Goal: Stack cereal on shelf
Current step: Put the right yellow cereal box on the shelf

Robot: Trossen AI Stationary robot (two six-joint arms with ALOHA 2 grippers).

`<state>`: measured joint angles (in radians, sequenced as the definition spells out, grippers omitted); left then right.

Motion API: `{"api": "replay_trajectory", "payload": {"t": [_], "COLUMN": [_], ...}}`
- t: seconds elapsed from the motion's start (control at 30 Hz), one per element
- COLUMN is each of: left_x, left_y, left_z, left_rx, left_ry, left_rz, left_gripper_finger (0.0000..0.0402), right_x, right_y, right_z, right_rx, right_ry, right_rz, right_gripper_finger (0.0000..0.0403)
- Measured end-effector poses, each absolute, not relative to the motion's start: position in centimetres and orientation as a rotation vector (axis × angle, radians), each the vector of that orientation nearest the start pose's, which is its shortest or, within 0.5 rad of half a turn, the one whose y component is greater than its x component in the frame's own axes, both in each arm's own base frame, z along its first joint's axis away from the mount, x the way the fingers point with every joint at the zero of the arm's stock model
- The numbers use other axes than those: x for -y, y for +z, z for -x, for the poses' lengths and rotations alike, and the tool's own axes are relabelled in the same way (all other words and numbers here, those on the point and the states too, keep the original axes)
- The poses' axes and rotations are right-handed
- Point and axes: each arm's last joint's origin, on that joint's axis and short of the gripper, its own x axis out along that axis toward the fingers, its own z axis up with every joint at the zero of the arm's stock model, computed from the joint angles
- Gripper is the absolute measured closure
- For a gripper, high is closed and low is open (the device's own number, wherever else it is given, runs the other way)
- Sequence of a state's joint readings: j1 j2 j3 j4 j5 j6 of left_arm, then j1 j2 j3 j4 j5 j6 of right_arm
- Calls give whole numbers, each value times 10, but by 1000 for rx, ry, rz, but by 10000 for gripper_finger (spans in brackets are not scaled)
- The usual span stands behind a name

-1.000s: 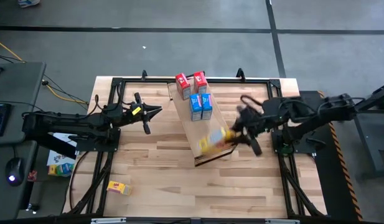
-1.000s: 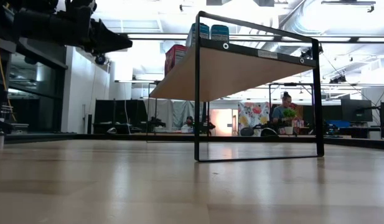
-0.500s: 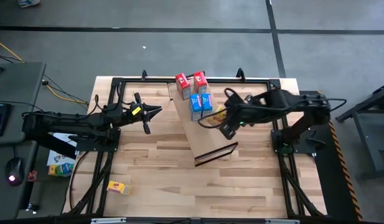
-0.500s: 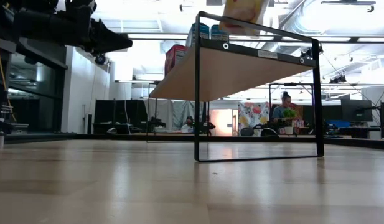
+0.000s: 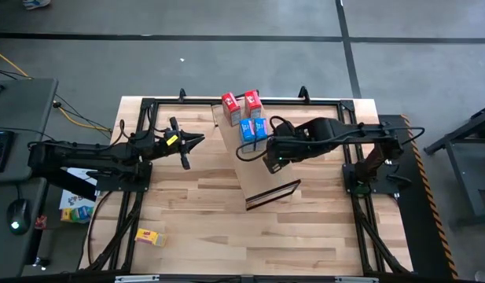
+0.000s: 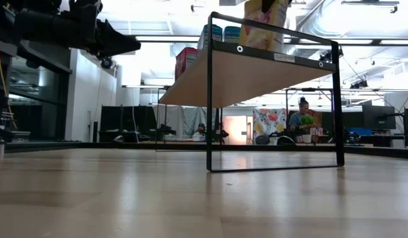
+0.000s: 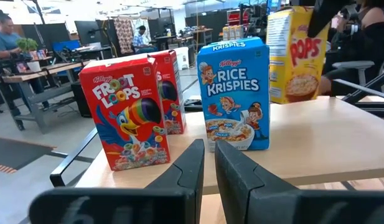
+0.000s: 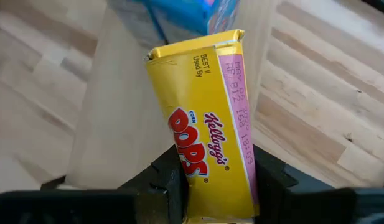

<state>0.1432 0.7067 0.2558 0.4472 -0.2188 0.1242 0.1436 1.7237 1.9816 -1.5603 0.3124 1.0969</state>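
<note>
Yellow cereal box (image 8: pixel 207 124) between right jaws

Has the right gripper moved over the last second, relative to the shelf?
Yes. The right gripper, shut on the yellow Corn Pops box, moved along the shelf from its near lip end toward the blue Rice Krispies boxes.

Clamped between the dark fingers (image 8: pixel 170 177) of the right hand (image 8: pixel 213 180): a yellow cardboard Corn Pops cereal box (image 8: pixel 207 124), tilted, above the light-wood shelf panel (image 8: pixel 117 118). Beyond its top, blue boxes (image 8: pixel 192 14). Butcher-block wooden counter (image 8: pixel 328 106) around.
</note>
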Motion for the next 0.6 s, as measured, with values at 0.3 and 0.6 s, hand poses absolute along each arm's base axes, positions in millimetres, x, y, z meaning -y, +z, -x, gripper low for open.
{"api": "replay_trajectory", "payload": {"t": [0.3,0.6], "left_x": [-29,-29], "left_y": [222,223], "left_z": [-159,-159], "left_rx": [-28,-20], "left_ry": [361,362], "left_rz": [-133,-133], "left_gripper_finger": [369,369], "right_x": [-41,-45], "right_y": [392,389], "right_z": [-309,-313], "right_rx": [-983,-969], "right_ry": [-804,-819], "right_rz": [-657,-691], "right_gripper_finger": [283,283]}}
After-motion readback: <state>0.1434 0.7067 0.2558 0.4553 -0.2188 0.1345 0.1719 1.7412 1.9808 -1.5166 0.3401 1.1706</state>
